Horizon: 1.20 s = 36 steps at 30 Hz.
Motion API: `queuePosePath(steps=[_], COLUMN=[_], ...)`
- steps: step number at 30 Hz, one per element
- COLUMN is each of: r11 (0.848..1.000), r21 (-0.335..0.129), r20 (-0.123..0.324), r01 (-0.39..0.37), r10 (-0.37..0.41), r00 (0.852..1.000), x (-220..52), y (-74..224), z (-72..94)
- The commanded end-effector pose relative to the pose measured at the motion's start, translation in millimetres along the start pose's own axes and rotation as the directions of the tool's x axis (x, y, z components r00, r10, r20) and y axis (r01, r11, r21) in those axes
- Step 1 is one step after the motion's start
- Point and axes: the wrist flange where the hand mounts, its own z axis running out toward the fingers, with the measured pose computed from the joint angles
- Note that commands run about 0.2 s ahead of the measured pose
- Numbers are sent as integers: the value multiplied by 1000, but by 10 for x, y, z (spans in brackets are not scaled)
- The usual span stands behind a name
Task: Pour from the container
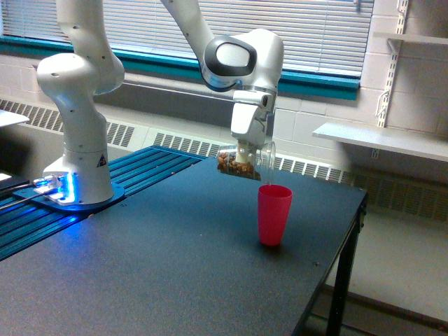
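One clear container (246, 162), one pink cup (274, 215) and one white robot arm (80, 105) are visible. The pink cup stands upright on a dark table (168, 266); behind it run a radiator grille (189, 145), a blue-trimmed window with blinds (308, 35) and white wall shelves (381, 140). The gripper (246, 148) is clamped on the container, which lies tipped on its side, holding brown pieces, with its rim just above the pink cup's rim and away from the arm's base.
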Motion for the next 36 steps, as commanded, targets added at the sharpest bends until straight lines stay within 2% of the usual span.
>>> queuePosePath(steps=[1, 20, 36], r11=[998, 993, 984], r21=[-13, -48, -72], r20=[4, 27, 42], r01=[54, 105, 164], r10=[-54, -104, -162], r00=[999, 994, 986], x=[-99, -128, -96], y=[-81, -217, -384], z=[-16, 58, 23])
